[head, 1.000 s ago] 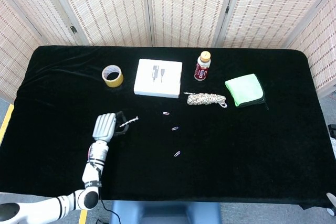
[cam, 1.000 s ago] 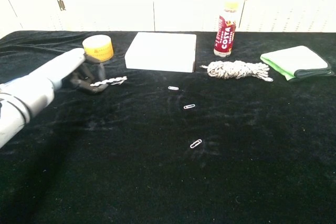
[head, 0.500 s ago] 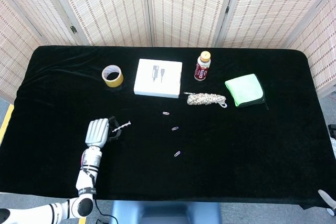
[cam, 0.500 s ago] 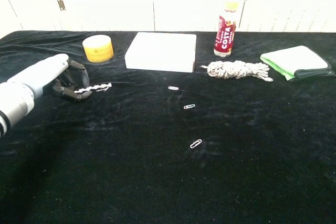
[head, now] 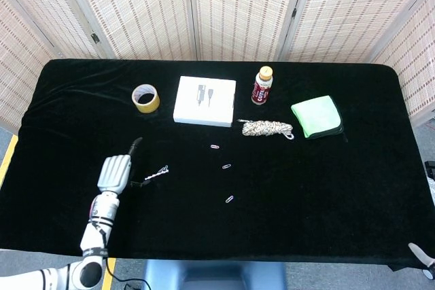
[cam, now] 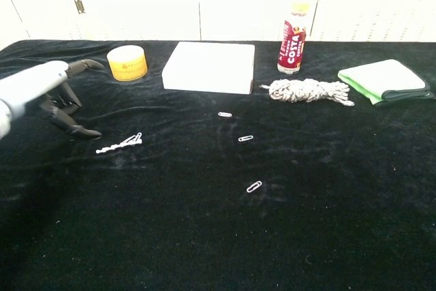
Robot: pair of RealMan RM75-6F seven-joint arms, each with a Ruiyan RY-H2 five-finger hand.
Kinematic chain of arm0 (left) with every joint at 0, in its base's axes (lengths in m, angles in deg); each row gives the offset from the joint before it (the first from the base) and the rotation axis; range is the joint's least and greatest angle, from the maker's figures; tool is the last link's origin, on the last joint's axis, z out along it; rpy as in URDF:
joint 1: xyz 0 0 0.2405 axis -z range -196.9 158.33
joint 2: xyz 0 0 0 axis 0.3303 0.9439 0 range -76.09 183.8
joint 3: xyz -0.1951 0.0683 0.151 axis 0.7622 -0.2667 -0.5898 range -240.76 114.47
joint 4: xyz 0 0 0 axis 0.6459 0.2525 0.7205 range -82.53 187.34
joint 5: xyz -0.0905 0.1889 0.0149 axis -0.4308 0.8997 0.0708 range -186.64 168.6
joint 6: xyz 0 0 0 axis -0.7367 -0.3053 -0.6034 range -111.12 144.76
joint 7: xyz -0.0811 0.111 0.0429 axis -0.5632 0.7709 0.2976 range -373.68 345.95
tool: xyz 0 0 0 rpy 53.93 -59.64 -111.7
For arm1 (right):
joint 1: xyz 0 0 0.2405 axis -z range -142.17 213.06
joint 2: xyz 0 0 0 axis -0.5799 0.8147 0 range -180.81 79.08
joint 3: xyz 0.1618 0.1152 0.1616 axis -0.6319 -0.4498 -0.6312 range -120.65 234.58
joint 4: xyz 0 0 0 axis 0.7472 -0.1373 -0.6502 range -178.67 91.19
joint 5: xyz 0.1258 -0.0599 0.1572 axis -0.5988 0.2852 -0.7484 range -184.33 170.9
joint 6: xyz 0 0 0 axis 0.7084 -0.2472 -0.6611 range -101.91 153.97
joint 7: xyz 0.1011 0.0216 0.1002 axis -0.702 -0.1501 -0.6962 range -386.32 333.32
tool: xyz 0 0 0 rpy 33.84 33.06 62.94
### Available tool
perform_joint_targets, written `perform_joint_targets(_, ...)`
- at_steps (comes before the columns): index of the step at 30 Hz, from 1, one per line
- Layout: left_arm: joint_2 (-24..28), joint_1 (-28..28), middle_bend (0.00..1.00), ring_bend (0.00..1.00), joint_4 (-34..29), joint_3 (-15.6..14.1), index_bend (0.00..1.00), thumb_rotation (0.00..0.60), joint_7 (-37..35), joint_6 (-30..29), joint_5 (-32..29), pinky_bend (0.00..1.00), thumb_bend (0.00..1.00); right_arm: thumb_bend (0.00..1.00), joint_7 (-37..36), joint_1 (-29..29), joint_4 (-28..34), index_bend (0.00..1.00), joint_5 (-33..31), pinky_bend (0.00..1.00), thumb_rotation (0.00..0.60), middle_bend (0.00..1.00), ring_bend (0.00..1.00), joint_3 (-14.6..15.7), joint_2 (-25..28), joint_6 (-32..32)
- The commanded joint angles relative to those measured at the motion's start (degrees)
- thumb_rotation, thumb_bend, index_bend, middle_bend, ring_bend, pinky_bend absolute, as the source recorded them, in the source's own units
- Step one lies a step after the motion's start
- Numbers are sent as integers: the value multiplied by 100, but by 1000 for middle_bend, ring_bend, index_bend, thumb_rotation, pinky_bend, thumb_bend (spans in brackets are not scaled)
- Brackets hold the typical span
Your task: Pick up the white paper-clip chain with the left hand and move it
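Nearest the robot in head view: grey-backed five-finger left hand low at about 8 o'clock on the black cloth-covered table, fingers spread apart, holding nothing. Same hand at the left edge of chest view, dark fingertips fanned out and angled down toward the cloth.

Just beyond those fingertips: white paper-clip chain flat on the cloth, free of the hand, at roughly 3 o'clock from the palm. In chest view the chain sits just beside the lowest fingertip, not touching. Long axis slightly diagonal, near end toward the hand, far end rising toward 2 o'clock. Judged placed and released.

Right hand barely in view: only a sliver at the bottom right corner of head view, well apart from the chain; state cannot be told. Left hand far nearer for any regrasp.

Further out, toward 3 o'clock: three loose single paper clips in a scattered line. Farthest, toward 12 o'clock: flat white cardboard box.
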Motion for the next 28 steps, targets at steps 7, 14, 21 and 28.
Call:
perform_joint_targets(7, 1576, -1205, 0, 5, -968, -1054, 0, 600, -275, -1386, 1607, 70, 133, 10, 1315, -280, 828, 0, -382, 0, 600, 0, 0, 77, 244, 1048)
perform_joint_targets(14, 1774, -2397, 0, 0, -406, -1593, 0, 600, -1354, -2818, 2408, 0, 132, 9, 2072, -641, 1229, 0, -351, 0, 600, 0, 0, 123, 278, 1761)
perform_joint_targets(21, 1886, -2934, 0, 0, -128, -1821, 0, 600, -1715, -3100, 2619, 0, 131, 9, 2597, -992, 1483, 0, -283, 0, 600, 0, 0, 105, 227, 2272)
perform_joint_targets(28, 1989, -3159, 0, 0, -221, -1814, 0, 600, -1816, -3122, 2724, 0, 129, 10, 2771, -1244, 1535, 0, -257, 0, 600, 0, 0, 122, 223, 2627)
